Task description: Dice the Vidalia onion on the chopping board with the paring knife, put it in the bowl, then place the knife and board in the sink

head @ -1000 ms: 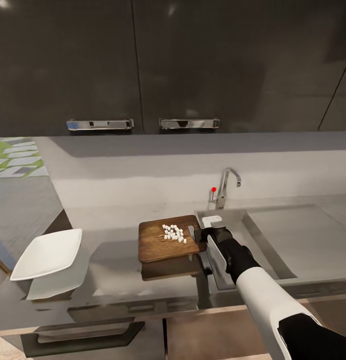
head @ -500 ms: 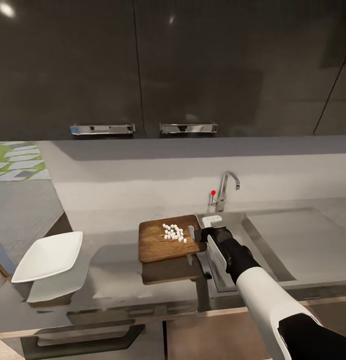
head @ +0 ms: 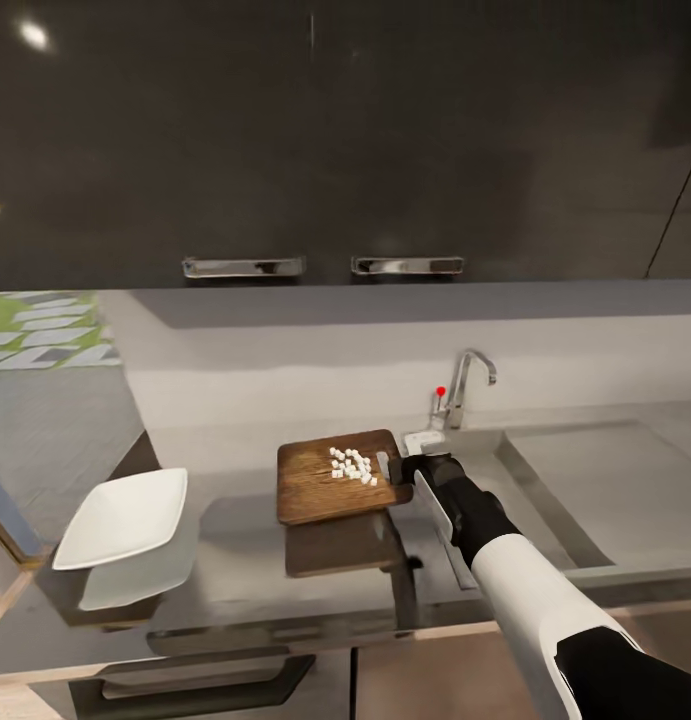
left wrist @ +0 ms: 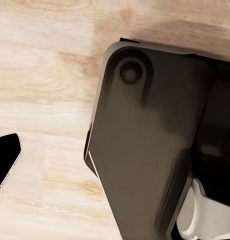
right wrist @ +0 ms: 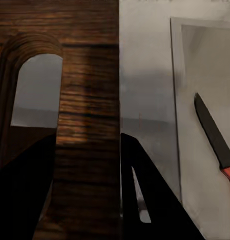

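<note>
My right gripper (head: 397, 472) is shut on the right edge of the chopping board (head: 320, 480), which hangs level a little above the countertop (head: 235, 570) with its dark shadow below. The diced onion (head: 351, 465) lies in a small pile on the board. In the right wrist view the dark fingers (right wrist: 145, 200) straddle the board (right wrist: 87, 125) near its handle slot. Beyond it the paring knife (right wrist: 212, 132) lies in the sink (right wrist: 205, 60). The white bowl (head: 123, 517) stands on the countertop to the left. In the head view the sink (head: 545, 490) is right of the gripper.
A chrome tap (head: 465, 385) with a small red knob (head: 441, 392) stands behind the sink. Dark wall cabinets (head: 335, 140) hang above the counter. The left wrist view looks down at pale wooden floor (left wrist: 45, 100) and a dark part of the robot (left wrist: 150, 150).
The whole head view has shifted: bowl, tap and sink now sit further right. Against them, the held board with the onion has moved left, away from the sink and nearer the bowl.
</note>
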You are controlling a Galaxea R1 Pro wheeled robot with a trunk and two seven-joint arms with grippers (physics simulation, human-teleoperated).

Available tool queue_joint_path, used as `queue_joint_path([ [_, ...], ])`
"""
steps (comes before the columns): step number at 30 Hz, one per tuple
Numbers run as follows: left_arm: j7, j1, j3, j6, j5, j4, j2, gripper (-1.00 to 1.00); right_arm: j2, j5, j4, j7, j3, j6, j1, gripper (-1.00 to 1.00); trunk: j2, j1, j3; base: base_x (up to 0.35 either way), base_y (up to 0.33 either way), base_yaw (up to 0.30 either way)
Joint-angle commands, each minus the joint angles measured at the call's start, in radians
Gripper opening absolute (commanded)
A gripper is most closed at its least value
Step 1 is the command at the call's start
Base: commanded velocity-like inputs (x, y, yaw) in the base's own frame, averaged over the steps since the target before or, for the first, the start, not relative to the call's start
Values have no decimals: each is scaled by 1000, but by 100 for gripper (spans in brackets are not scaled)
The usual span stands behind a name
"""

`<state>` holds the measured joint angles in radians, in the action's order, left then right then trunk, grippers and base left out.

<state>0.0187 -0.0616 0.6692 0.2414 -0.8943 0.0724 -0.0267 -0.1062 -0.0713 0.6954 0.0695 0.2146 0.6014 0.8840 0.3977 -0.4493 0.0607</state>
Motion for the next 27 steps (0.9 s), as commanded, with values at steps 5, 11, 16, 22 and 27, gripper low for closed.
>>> queue_joint_path([
  [5,1,-1,6,4,0,3,-1,100,0,-9,1,7,3,5,1,-100,2,-1,-6,0,294,0],
  [11,2,-1,6,4,0,3,-1,100,0,-9,1,7,3,5,1,-100,2,-1,-15,0,294,0],
  [16,2,-1,6,4,0,3,-1,100,0,-9,1,7,3,5,1,-100,2,-1,-23,0,294,0],
  [22,2,-1,6,4,0,3,-1,100,0,-9,1,7,3,5,1,-100,2,-1,-32,0,238,0],
  [27,2,-1,6,4,0,3,-1,100,0,-9,1,7,3,5,1,-100,2,-1,-40,0,213,0],
])
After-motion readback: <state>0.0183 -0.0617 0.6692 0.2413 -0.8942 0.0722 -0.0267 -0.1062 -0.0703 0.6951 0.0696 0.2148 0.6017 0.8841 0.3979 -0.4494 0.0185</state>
